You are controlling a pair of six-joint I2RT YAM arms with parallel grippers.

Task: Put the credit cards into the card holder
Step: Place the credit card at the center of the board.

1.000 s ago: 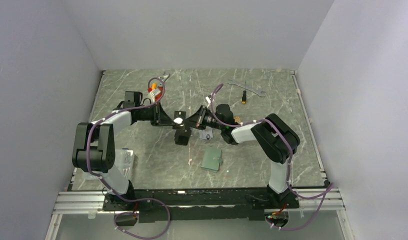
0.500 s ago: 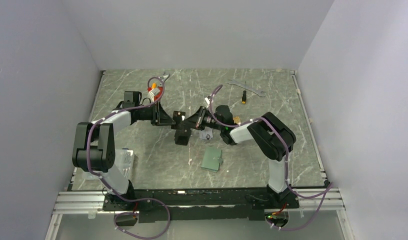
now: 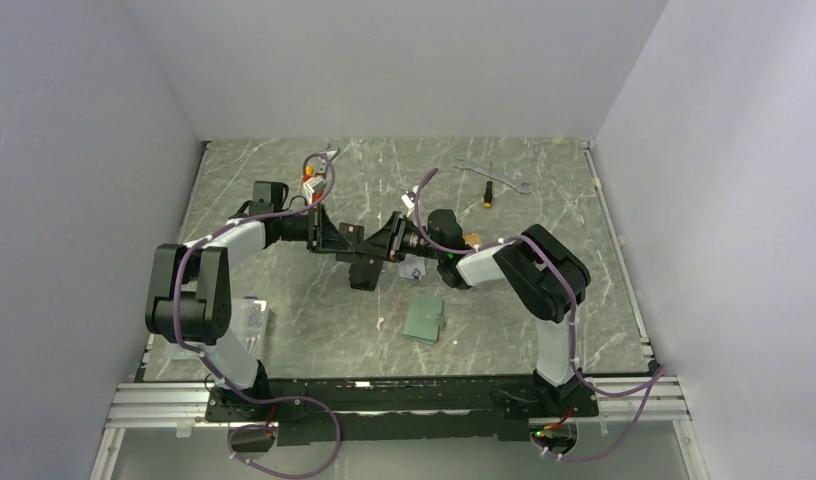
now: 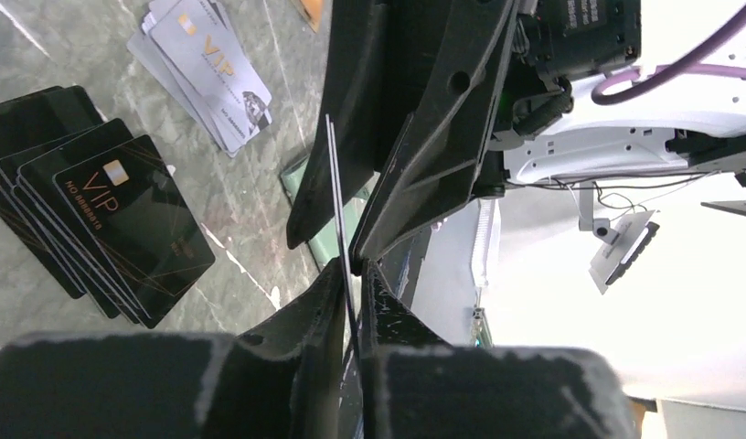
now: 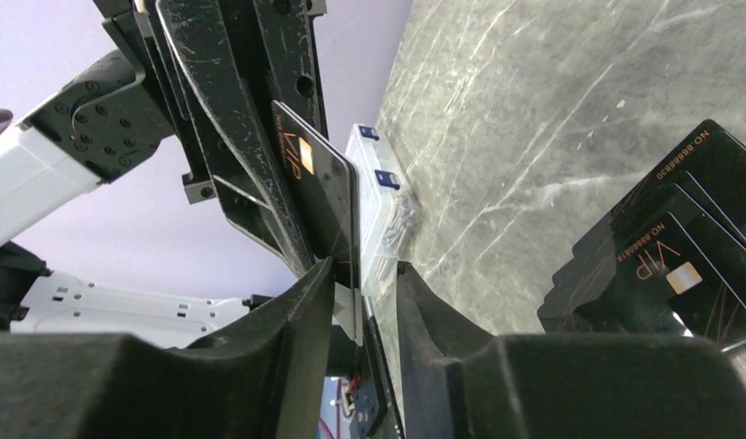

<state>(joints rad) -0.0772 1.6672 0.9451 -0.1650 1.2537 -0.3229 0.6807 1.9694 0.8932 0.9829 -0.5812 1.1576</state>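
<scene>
Jaws: left gripper (image 4: 349,274) is pinched shut on one end of a single black card (image 5: 324,201), held on edge in the air. The right gripper (image 5: 360,274) faces it, fingers parted astride the card's other end with a gap showing on one side, so I see no firm grip there. The card's long axis appears to run from one gripper to the other. The card holder (image 3: 424,318) lies flat on the table (image 3: 314,330), toward the arm bases from the meeting point and slightly right; the right arm is the nearer. Cannot tell whether it stands open or holds anything. Just beyond the holder lie fanned black cards (image 4: 104,219) and silver-grey cards (image 4: 209,64), all outside it.
</scene>
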